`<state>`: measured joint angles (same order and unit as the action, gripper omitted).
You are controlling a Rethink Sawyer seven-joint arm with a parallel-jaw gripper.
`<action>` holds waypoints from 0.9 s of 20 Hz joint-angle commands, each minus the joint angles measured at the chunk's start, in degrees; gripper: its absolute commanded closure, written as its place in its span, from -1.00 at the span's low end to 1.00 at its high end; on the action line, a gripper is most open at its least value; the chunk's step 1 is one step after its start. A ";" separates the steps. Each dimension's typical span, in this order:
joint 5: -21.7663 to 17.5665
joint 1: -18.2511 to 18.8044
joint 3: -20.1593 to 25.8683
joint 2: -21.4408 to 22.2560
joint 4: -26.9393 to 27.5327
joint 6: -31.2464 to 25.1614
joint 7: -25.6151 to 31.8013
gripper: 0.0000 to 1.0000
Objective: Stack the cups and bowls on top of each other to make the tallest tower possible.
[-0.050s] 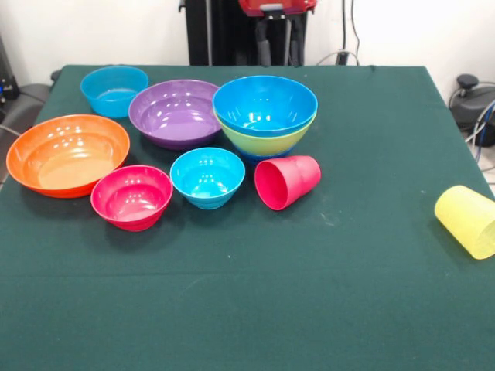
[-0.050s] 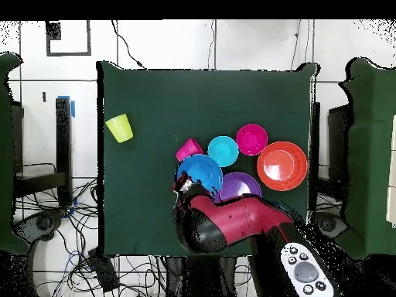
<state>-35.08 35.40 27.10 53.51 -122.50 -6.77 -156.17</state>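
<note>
looking at the table, only the bright blue bowl point(image 1: 264, 104) sits in the green bowl point(image 1: 267, 140), the red cup point(image 1: 286, 182) and yellow cup point(image 1: 468, 220) lie tipped over, and the gripper point(image 2: 182, 186) is set wide open.

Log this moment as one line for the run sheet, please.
stack: blue bowl nested in lime green bowl | red cup on side | yellow cup on side, apart near edge | hand: wide open
</note>
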 commanded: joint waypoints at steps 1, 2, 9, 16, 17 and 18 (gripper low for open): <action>3.23 -3.24 -1.18 -2.35 5.85 -7.60 0.13 -1.00; 3.79 -3.39 -1.13 -2.39 6.46 -8.20 0.35 -1.00; 7.80 -6.84 -2.51 -0.60 7.73 -11.10 -0.73 -1.00; 10.64 -13.38 -6.89 -0.91 9.28 -10.52 -3.79 -1.00; 11.12 -14.50 -7.58 -1.15 9.84 -10.70 -4.20 -1.00; 11.70 -15.89 -8.38 -1.35 10.44 -11.05 -4.70 -1.00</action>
<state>-26.04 25.06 22.99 53.66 -116.14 -9.37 -156.17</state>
